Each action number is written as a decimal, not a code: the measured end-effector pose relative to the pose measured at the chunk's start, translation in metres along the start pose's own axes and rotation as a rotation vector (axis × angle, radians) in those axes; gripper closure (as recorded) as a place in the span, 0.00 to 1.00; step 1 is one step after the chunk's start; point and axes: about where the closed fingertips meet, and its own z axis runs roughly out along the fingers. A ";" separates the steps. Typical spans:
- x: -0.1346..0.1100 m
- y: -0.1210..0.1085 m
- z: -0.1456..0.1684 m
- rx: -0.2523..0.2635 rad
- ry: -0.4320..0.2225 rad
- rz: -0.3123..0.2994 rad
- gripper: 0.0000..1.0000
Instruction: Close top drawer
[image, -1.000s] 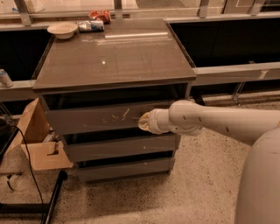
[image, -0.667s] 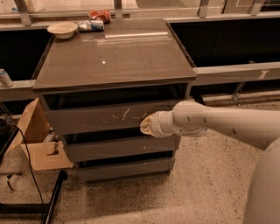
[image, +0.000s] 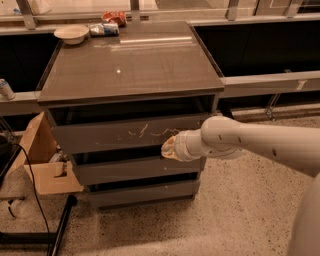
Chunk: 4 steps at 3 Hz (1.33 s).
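Top drawer (image: 100, 137) sits just under the cabinet's surface (image: 130, 65), grey front facing us, a dark gap showing above it and pale scratch marks (image: 145, 132) near its middle. The pincer (image: 169, 148) is right at that front, at the scratches' 4 o'clock; open or closed, cannot tell. The white arm (image: 250, 142) reaches in from 3 o'clock. Two plain drawers (image: 130, 170) lie below at 6 o'clock. On the surface, a bowl (image: 71, 33) sits at 11 o'clock. A cardboard box (image: 42, 160) stands on the floor at the cabinet's 8 o'clock.
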 end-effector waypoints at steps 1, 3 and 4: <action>0.000 0.000 0.000 0.000 0.000 0.000 0.61; 0.000 0.000 0.000 0.000 0.000 0.000 0.15; 0.000 0.000 0.000 0.000 0.000 0.000 0.00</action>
